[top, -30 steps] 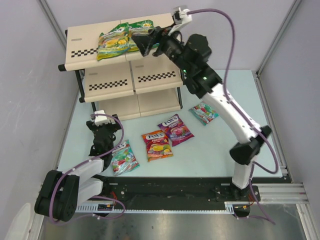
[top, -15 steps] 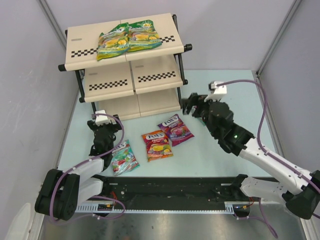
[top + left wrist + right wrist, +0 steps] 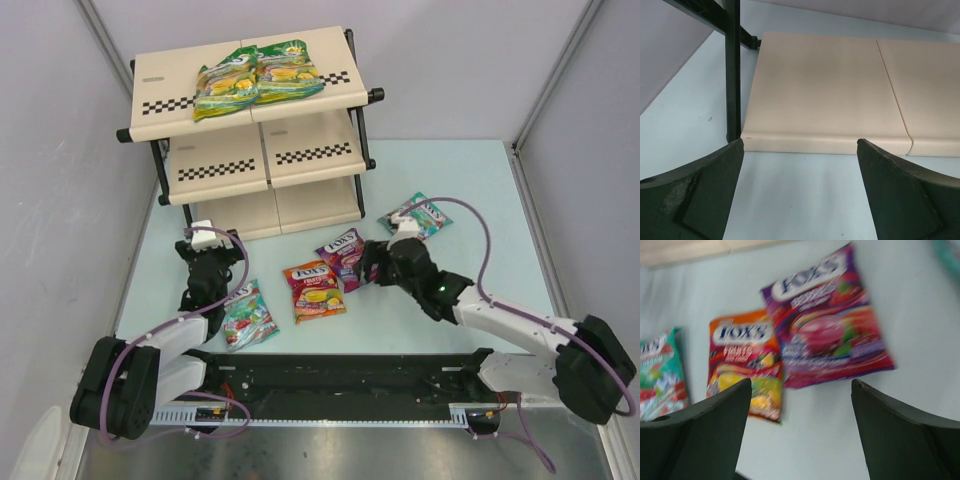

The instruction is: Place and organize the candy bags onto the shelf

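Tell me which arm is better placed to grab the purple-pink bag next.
Right. The right gripper is open and aimed at the purple-pink bag, which lies between its fingers in the wrist view. The left gripper faces the shelf, away from that bag.

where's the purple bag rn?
Top view: purple bag on the table, just right of the red-orange bag; right gripper, jaws open, at its right edge.

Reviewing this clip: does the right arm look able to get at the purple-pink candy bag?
Probably yes. The right gripper hangs just over the purple-pink bag with its jaws open. Nothing lies on top of it, and the red-orange bag only sits alongside.
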